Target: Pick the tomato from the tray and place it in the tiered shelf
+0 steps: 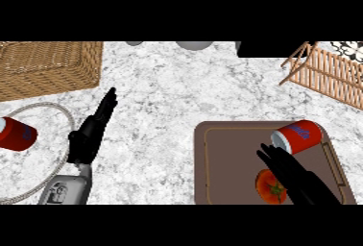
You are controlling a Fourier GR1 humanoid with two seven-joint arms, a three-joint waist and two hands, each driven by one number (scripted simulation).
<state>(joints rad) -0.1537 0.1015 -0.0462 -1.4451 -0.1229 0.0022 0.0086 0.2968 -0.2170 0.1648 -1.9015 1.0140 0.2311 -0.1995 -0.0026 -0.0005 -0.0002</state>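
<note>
The red tomato (268, 187) lies on the brown tray (227, 163) at the lower right, partly covered by my right hand (291, 173). That hand hovers over it with fingers straight, pointing up-left, open. The wooden tiered shelf (322, 72) stands at the upper right. My left hand (92, 129) rests open on the counter at the left, fingers pointing up, holding nothing.
A red can (297, 136) lies on its side at the tray's upper right, close to my right fingers. A second red can (16, 133) sits at the left edge inside a rope loop (50, 108). A wicker basket (46, 67) fills the upper left.
</note>
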